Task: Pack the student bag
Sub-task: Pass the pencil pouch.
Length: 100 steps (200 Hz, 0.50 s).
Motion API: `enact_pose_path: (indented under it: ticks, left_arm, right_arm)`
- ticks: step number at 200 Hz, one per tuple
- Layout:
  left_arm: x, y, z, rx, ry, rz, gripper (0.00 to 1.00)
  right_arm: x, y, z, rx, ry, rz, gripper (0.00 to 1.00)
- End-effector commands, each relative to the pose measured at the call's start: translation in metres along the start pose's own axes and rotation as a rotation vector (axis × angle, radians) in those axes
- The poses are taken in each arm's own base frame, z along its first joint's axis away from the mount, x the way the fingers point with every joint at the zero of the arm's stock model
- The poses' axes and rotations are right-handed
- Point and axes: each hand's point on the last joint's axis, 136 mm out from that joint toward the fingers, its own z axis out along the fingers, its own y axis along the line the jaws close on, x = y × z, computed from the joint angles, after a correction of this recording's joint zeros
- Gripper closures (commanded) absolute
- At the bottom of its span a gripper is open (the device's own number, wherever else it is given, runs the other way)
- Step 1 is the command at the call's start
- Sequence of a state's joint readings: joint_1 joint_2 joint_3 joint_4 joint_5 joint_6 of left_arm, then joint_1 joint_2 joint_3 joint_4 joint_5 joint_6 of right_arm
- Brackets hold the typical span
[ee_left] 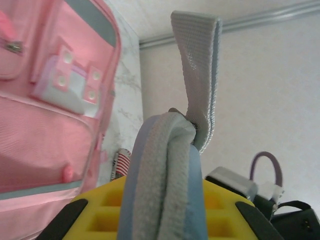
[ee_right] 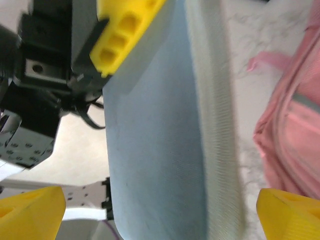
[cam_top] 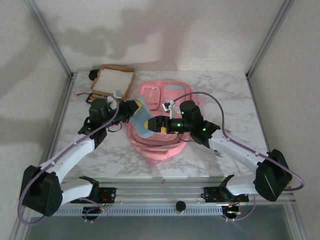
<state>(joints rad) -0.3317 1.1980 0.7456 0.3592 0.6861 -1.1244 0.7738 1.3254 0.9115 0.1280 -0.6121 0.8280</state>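
Note:
The pink student bag (cam_top: 162, 95) lies flat in the middle of the table, front pockets up, with its pink straps (cam_top: 152, 146) towards me. My left gripper (cam_top: 135, 107) is shut on a padded blue-grey piece (ee_left: 165, 165) with a grey webbing loop (ee_left: 200, 65), holding it up off the table. I cannot tell whether this piece belongs to the bag. My right gripper (cam_top: 152, 123) is open just right of it. In the right wrist view the blue-grey piece (ee_right: 155, 125) stands between that gripper's (ee_right: 160, 217) spread yellow fingertips (ee_right: 30, 210), and a yellow finger (ee_right: 125, 25) of the left gripper clamps its top.
A shallow tan cardboard tray (cam_top: 116, 79) sits at the back left with a dark object (cam_top: 94, 75) beside it. Metal frame posts (cam_top: 50, 37) rise at both back corners. A small striped thing (ee_left: 120, 162) lies on the marble near the bag.

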Motion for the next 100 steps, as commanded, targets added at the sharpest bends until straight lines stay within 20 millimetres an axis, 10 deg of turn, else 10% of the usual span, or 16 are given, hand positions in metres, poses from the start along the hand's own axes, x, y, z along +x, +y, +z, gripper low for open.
enact_pose_path:
  ticks: [1,61,100]
  left_arm:
    - [-0.002,-0.041,0.013,0.149,-0.007,0.048,0.92]
    - [0.005,-0.024,0.026,0.096,0.011,0.046,0.80]
    - [0.007,-0.002,0.024,-0.029,0.022,0.139,0.31]
  right_arm:
    - [0.004,0.013,0.002,-0.109,0.042,0.042,0.06]
    - [-0.007,-0.004,-0.015,-0.089,-0.026,0.063,0.49]
    - [-0.013,-0.022,-0.023,-0.010,-0.055,0.067,0.68]
